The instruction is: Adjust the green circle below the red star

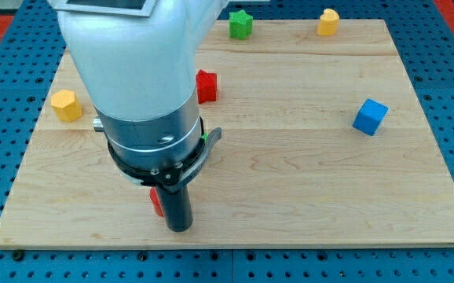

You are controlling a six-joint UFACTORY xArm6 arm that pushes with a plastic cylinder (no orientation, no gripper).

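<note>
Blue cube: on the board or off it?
On. The blue cube sits wholly on the wooden board, inside its right edge. My tip is far off, at the view's bottom left.

I am seeing through one camera only, looking down steeply from beyond the board's [290, 157] bottom edge, taking in the whole board and the blue pegboard [447, 31] rimming it. It is sitting close enough that my arm [133, 63] is looming large across the frame's upper left.
</note>
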